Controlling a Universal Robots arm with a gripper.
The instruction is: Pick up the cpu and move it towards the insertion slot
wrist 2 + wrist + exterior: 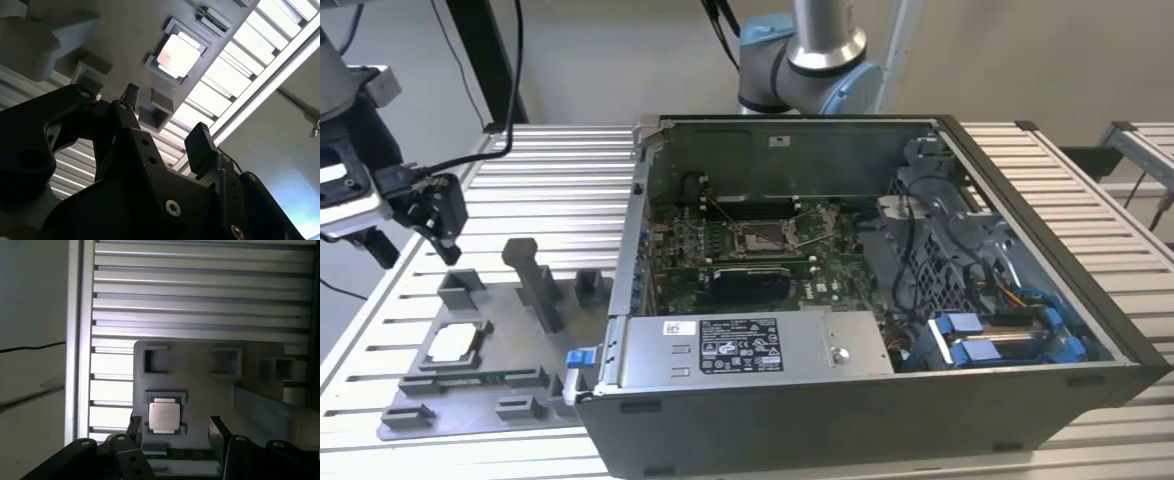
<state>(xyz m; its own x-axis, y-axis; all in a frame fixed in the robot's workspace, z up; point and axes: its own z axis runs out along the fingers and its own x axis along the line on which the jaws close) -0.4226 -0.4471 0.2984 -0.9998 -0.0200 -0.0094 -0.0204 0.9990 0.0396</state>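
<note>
Hovering over the grey fixture plate [491, 396], gripper [175, 425] has its jaws spread wide, holding nothing. The cpu [164, 416] lies flat in its recess on that plate, outside the computer case [881, 425], well apart from the insertion slot [767, 232] inside.

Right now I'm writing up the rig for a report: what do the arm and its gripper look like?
The arm is a silver tube with pale blue-grey joint caps; black cables run near it. The gripper is matt black, built of angular linkages with visible screw heads, ending in two narrow fingers.
</note>
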